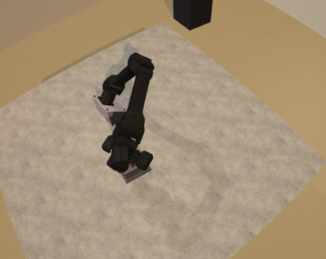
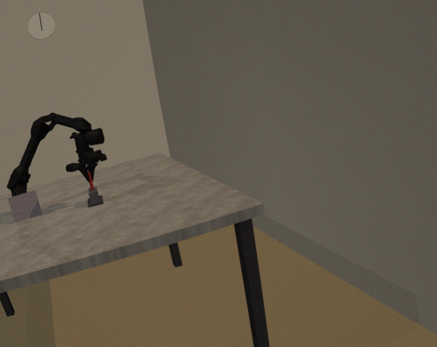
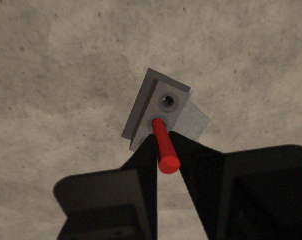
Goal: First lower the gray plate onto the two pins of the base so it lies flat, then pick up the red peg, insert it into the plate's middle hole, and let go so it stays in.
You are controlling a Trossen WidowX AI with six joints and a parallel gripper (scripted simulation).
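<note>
Over the middle hole of the gray plate [image 3: 179, 111] [image 2: 93, 193], the red peg [image 1: 132, 165] [image 2: 91, 181] [image 3: 165, 147] leans slightly, its lower end at the hole; my hand [image 2: 89, 180] [image 3: 161, 136] is closed round its shaft; I judge it needs straightening, then pushing down; beneath the plate lies the base [image 1: 139, 176] [image 2: 95, 203] [image 3: 139, 102], on the counter [image 1: 241, 167] [image 2: 155, 209] [image 3: 251, 75]

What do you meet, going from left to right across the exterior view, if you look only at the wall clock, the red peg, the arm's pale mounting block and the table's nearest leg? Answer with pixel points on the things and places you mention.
Pale mounting block [image 1: 117, 107] [image 2: 24, 207] → wall clock [image 2: 41, 26] → red peg [image 1: 132, 165] [image 2: 91, 181] [image 3: 165, 147] → nearest table leg [image 2: 252, 280]
</note>
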